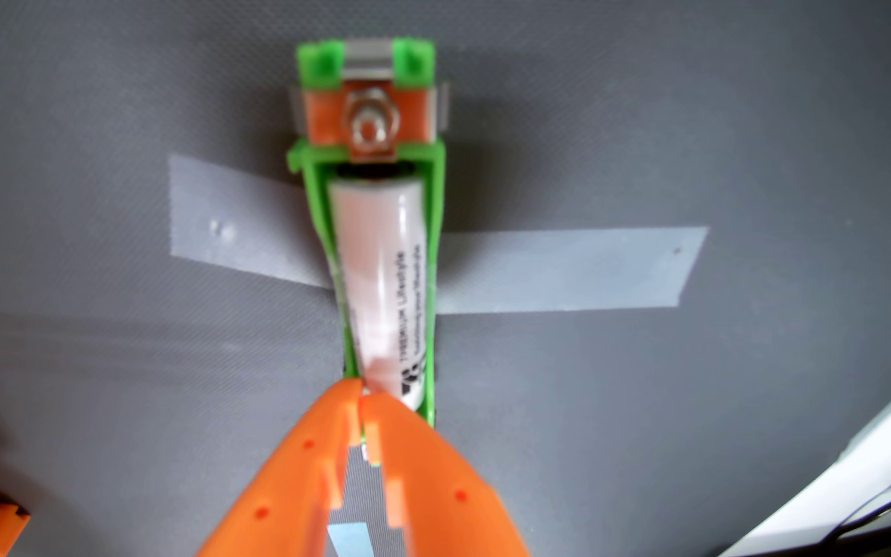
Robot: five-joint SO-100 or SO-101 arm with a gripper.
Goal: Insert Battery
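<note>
The grey surface (647, 134) fills most of the wrist view, finely textured and bare apart from the fittings. Two strips of pale grey tape (566, 270) lie on it, one on each side of the holder; the left strip slants, the right one runs nearly level. A white edge with something dark on it cuts the lower right corner, too blurred to name.

The orange pincer (362, 399) comes in from the bottom, its two fingers pressed together at the tips with nothing between them. The tips sit at the near end of the battery (382, 278), touching it or just beside it; I cannot tell which.

One green holder (435, 214) stands between the tapes, a narrow channel with a metal contact (371, 128) at its far end.

One battery lies lengthwise inside that channel. It is a white cylinder with small dark print and a logo along its right side, its far end near the contact.
</note>
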